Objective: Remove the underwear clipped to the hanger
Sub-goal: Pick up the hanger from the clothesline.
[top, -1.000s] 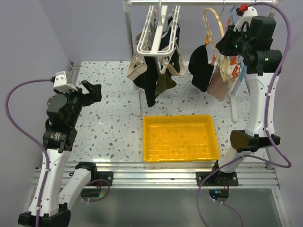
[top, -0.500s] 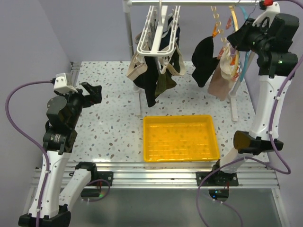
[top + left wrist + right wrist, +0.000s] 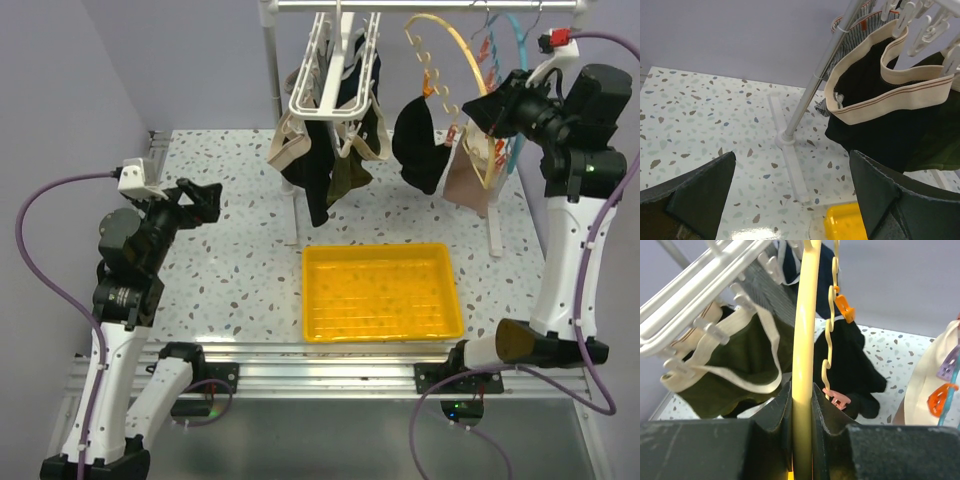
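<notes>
My right gripper [image 3: 487, 109] is shut on the yellow curved hanger [image 3: 466, 60], high at the back right; its jaws squeeze the hanger's arm [image 3: 803, 340] from both sides. A black underwear [image 3: 418, 140] hangs clipped from that hanger, and a pale pink-beige one [image 3: 466, 178] from the blue hanger behind. The white clip hanger [image 3: 335, 72] on the rail carries more underwear, olive-and-cream [image 3: 735, 355], black and striped. My left gripper [image 3: 207, 195] is open at the left, above the table and apart from the garments; a cream-banded black underwear [image 3: 875, 85] shows ahead of it.
A yellow tray [image 3: 380, 292] lies on the speckled table below the garments. The rack's white upright pole [image 3: 810, 85] and its foot bar stand mid-table. A second upright [image 3: 492, 220] stands at the right. Orange and pink clips [image 3: 844, 307] dangle from the yellow hanger.
The right arm has swung right and the yellow hanger in its grip has tilted out to the left, carrying the black garment. The left gripper shifted slightly forward.
</notes>
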Motion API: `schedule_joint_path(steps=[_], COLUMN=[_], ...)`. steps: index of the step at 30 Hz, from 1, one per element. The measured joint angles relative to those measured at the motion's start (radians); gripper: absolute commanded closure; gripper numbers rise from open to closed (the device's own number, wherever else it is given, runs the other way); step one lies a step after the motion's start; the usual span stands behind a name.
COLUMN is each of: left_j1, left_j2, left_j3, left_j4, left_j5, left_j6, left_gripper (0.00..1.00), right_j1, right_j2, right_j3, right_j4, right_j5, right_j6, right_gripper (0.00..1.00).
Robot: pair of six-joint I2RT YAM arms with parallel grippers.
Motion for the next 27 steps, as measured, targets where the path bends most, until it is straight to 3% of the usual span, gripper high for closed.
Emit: schedule_joint_path(steps=[10,19,27], left_j1=[0.0,0.0,0.0], left_j2=[-0.035,-0.034,-0.039], left_j3=[-0.04,-0.051,-0.095], left_j4=[0.108,0.183,0.291], left_j5=[0.106,0.177,0.202], left_j6=[0.003,0.003,0.0], left_gripper=[0.0,0.0,0.0], right_j1=[0.0,0.0,0.0], right_j2=[-0.264,-0.486,-0.639], right_j3=[-0.198,-0.391,-0.418], right_j4=[0.0,-0.122,-0.26], right_j5=[-0.032,0.022,0.015], right_j6=[-0.07,-0.202,-0.325], right_gripper=[1.0,1.0,1.0])
